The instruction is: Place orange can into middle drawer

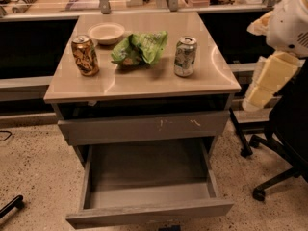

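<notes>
The orange can point(85, 55) stands upright at the left of the tan cabinet top point(144, 83). The middle drawer point(149, 212) is pulled wide open below, and its grey floor is bare. My white arm and cream gripper fingers show, at the right edge beside the cabinet, well away from the can. My gripper is open.
A green-and-white silver can point(185, 56), a crumpled green bag point(140, 48) and a pale bowl point(106, 32) share the top. A scratched grey drawer front point(144, 127) sits above the open drawer. A black office chair point(284, 143) stands at the right.
</notes>
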Tool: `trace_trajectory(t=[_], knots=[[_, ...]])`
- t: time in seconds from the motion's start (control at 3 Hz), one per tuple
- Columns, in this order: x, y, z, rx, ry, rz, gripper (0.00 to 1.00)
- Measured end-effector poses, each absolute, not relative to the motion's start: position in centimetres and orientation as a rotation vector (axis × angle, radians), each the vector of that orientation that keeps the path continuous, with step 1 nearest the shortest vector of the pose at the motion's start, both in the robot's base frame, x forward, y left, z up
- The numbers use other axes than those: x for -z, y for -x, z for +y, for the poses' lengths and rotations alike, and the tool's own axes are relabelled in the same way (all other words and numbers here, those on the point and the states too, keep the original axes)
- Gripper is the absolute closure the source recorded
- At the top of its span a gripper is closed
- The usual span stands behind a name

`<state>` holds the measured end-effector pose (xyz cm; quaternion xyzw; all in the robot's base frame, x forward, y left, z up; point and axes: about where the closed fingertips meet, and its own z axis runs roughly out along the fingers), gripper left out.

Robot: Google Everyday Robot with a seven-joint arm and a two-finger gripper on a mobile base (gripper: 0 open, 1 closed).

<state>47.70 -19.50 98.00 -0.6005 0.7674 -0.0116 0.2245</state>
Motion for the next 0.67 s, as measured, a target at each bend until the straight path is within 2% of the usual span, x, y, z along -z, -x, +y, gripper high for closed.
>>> trace_trajectory(t=[0.67], knots=[[-97.8, -54.1, -10.8, -0.147, 1.653, 1.897, 0.0]])
